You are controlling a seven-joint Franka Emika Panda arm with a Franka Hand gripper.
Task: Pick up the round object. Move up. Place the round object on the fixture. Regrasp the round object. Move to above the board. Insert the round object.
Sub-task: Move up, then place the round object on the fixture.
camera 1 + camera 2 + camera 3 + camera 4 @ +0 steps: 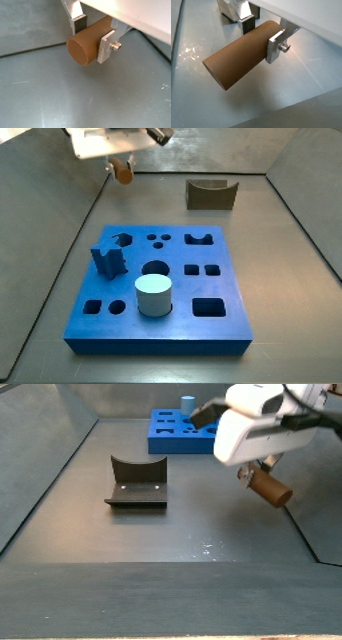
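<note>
The claw (263, 34) is clamped across the brown peg (236, 58), which seems to hang clear above the grey floor (201, 524), apart from the fixture (138, 484) and blue board (160, 283).

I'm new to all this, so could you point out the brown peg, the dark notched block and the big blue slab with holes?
Brown-orange cylinder peg (234, 62): wrist view, its side.
Dark olive notched fixture (210, 196): side view, front face.
Blue holed board (181, 288): side view, top.
</note>
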